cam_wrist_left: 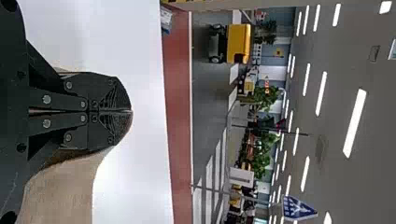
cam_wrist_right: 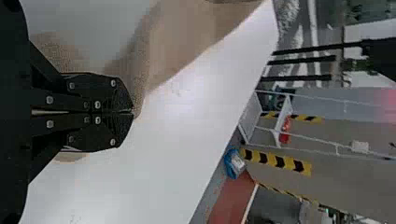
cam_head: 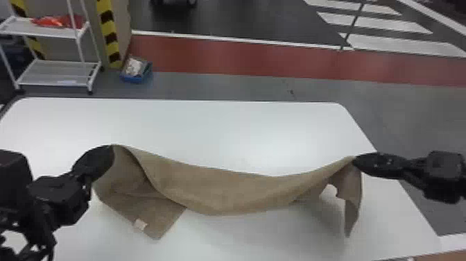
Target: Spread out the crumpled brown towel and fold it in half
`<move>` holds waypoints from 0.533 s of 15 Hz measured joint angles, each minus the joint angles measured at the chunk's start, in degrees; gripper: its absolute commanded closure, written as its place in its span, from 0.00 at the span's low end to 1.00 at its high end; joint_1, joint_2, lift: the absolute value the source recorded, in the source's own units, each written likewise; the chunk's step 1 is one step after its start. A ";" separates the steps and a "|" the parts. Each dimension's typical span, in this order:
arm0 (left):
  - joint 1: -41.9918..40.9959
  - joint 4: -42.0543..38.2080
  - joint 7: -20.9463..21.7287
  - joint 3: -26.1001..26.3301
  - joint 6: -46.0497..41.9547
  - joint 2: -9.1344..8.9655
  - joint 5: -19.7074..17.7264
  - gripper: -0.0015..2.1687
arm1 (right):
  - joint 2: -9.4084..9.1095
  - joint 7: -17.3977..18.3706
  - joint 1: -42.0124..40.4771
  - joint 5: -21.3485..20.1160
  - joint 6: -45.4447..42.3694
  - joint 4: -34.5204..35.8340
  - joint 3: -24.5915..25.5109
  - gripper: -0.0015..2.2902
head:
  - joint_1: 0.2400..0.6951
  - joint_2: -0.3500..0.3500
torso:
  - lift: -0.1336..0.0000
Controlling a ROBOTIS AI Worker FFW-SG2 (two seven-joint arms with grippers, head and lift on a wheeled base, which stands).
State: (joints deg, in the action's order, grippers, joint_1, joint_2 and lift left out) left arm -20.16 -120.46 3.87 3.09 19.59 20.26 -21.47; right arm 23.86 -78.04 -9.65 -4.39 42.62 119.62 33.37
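The brown towel [cam_head: 222, 187] hangs stretched between both grippers over the white table, its middle sagging and a flap with a white tag folded under on the left. My left gripper [cam_head: 110, 152] is shut on its upper left corner; in the left wrist view the left gripper [cam_wrist_left: 130, 111] has its fingers pressed together, towel [cam_wrist_left: 60, 191] beside them. At the upper right corner my right gripper [cam_head: 354, 161] is shut on the cloth, a narrow end dangling below. The right wrist view shows the right gripper [cam_wrist_right: 132, 112] closed with towel [cam_wrist_right: 177, 37] running from its tips.
The white table [cam_head: 208, 132] extends beneath and behind the towel. Beyond its far edge, on the floor, stand a white wire shelf [cam_head: 59, 73] and a blue bin [cam_head: 136, 71], beside a striped post [cam_head: 109, 34].
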 measured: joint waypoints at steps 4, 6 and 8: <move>-0.11 0.05 0.22 -0.41 -0.11 0.09 0.36 0.95 | 3.14 0.05 15.38 5.57 9.78 -26.78 0.02 0.57 | 1.00 0.10 | 0.10; -0.36 0.04 0.43 -0.89 -0.27 0.23 0.28 0.95 | 5.06 5.03 20.64 4.53 6.03 -44.18 -5.01 0.57 | 1.00 0.08 | 0.10; -0.27 0.16 0.44 -0.96 -0.29 0.35 0.22 0.95 | 5.59 8.86 24.09 3.41 -1.60 -55.80 -7.67 0.57 | 1.00 0.06 | 0.10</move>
State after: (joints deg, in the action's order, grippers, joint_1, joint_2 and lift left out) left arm -20.43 -120.30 4.31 2.12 19.30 20.61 -21.25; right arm 29.45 -69.19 14.44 -0.99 41.03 63.82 25.70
